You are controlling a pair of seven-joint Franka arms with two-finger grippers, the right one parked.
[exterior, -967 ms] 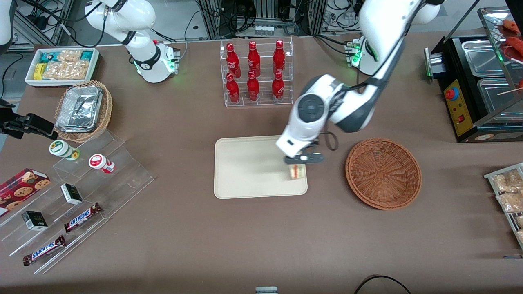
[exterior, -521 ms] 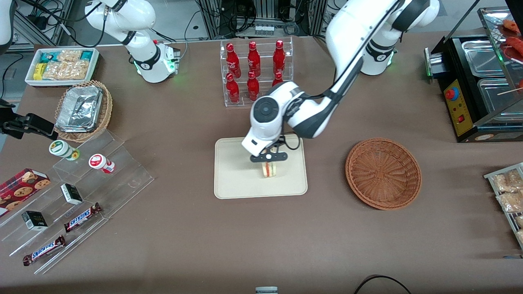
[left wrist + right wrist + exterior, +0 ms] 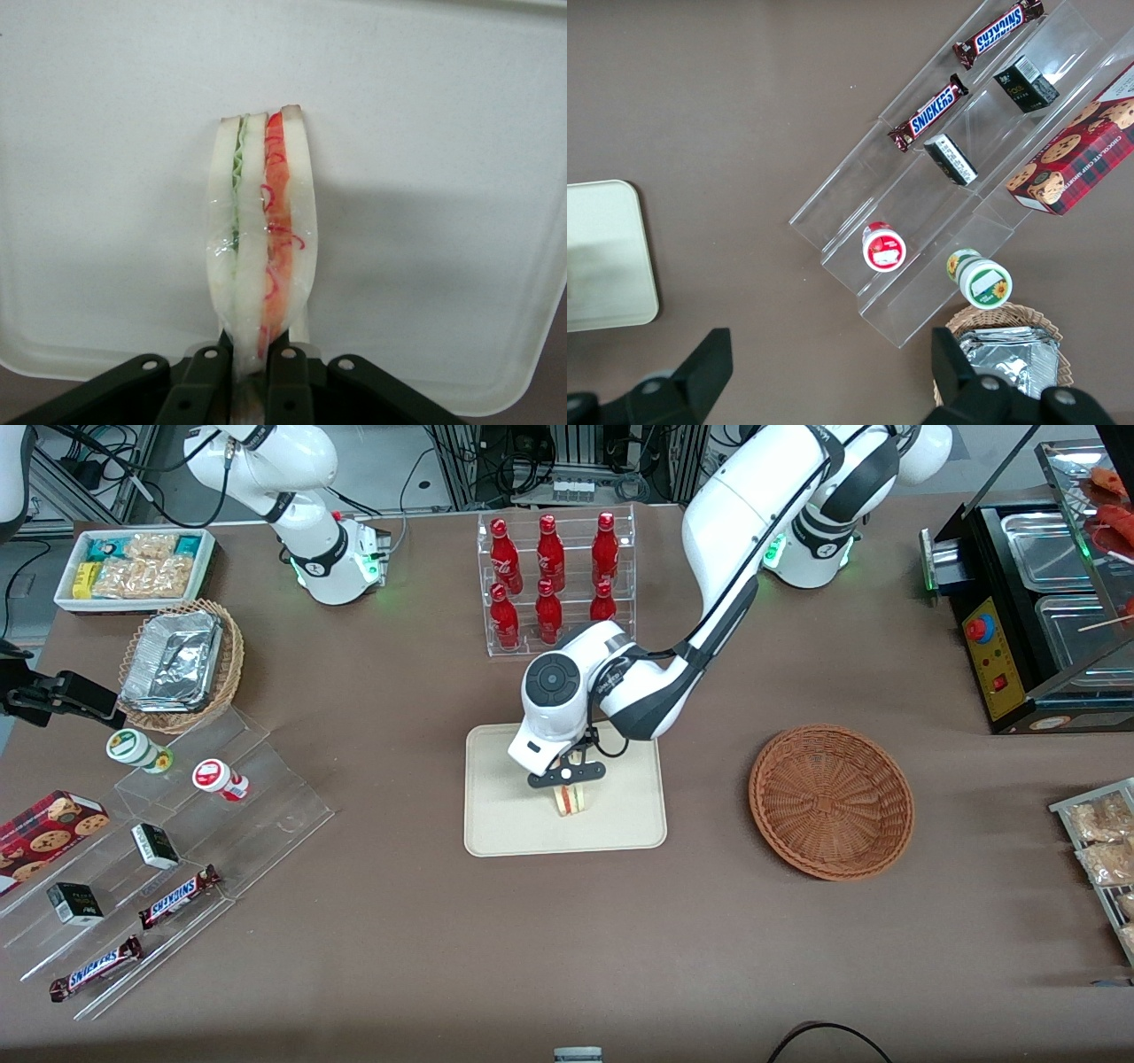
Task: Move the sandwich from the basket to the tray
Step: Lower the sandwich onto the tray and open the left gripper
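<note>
My left gripper (image 3: pixel 568 777) is shut on the sandwich (image 3: pixel 570 799), a wrapped wedge of pale bread with red and green filling, and holds it over the middle of the cream tray (image 3: pixel 505 833). In the left wrist view the sandwich (image 3: pixel 262 248) hangs from the black fingers (image 3: pixel 205 376) pinching its end, with the tray (image 3: pixel 425 133) filling the background. The reddish-brown wicker basket (image 3: pixel 831 802) sits empty beside the tray, toward the working arm's end of the table.
A clear rack of red bottles (image 3: pixel 554 584) stands farther from the front camera than the tray. Toward the parked arm's end are a clear stepped shelf with snacks (image 3: pixel 168 850), a tan wicker basket with foil trays (image 3: pixel 180 664) and a white snack bin (image 3: pixel 133 567).
My gripper has carried the sandwich from the tray's basket-side edge to over its middle, away from the basket. It stays shut on the sandwich throughout.
</note>
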